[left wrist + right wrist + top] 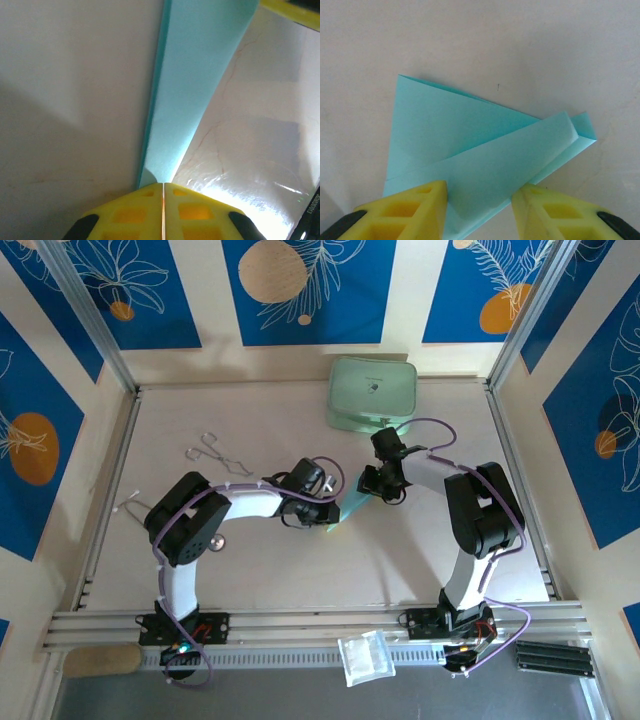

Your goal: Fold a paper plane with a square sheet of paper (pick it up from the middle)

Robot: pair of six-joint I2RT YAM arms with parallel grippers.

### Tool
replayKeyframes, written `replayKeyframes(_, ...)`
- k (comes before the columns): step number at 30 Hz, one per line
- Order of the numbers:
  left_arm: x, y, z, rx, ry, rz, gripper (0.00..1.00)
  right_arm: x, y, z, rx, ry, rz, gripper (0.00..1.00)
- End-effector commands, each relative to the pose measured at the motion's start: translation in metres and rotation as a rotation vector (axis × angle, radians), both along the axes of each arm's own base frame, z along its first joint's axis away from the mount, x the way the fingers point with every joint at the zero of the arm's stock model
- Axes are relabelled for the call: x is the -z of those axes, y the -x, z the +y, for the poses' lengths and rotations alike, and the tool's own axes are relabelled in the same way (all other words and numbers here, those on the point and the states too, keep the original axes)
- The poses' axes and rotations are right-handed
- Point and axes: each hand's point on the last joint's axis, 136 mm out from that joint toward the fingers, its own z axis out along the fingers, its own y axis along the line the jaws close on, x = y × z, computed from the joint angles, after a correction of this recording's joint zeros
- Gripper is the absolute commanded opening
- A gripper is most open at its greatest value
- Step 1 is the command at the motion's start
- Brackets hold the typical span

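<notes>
One risk loomed: the left jaws, clenched on the paper plane (470,140), could tear it if the right jaws, spread astride it, pulled sideways.

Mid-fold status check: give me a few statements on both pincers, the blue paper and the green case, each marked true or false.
1. The left pincer is shut on the blue paper. True.
2. The right pincer is fully shut. False: its fingers stand apart, with the paper lying between them.
3. The paper is a flat, unfolded square. False: it is folded into overlapping flaps that taper to a point.
4. The mint-green case lies at the far side of the table, apart from the paper. True.
</notes>
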Motion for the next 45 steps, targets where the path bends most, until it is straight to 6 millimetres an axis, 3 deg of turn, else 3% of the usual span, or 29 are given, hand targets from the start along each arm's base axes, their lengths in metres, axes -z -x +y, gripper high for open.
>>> replayKeyframes(1, -0.02, -0.015, -0.016, 0.009, 0.059, -0.038, 0.11, 0.027, 0.02, -0.004, -0.023, 0.022, 0.086, 0.41)
replayKeyframes(9, -0.01, -0.024, -0.026, 0.016, 0.058, -0.025, 0.11, 0.029, 0.021, -0.003, -0.029, 0.018, 0.09, 0.4)
replayKeyframes(23, 0.02, -0.015, -0.014, 0.018, -0.027, 0.031, 0.09, 0.025, 0.022, 0.0, -0.031, -0.01, 0.082, 0.37)
replayKeyframes(26, 0.032, -0.005, -0.006, 0.039, -0.069, 0.053, 0.08, 0.009, 0.017, 0.005, -0.026, -0.057, 0.048, 0.37)
replayKeyframes(32, 0.054, 0.012, 0.012, 0.071, -0.165, 0.082, 0.06, -0.047, 0.008, 0.007, 0.0, -0.133, -0.097, 0.42)
replayKeyframes(34, 0.057, 0.014, 0.013, 0.076, -0.167, 0.089, 0.06, -0.053, 0.012, 0.007, 0.012, -0.151, -0.112, 0.42)
replayKeyframes(38, 0.06, 0.015, 0.01, 0.083, -0.166, 0.092, 0.06, -0.053, 0.022, 0.018, 0.018, -0.223, -0.097, 0.32)
replayKeyframes(45, 0.062, 0.014, 0.01, 0.078, -0.167, 0.095, 0.05, -0.034, 0.025, 0.041, 0.034, -0.267, -0.035, 0.12)
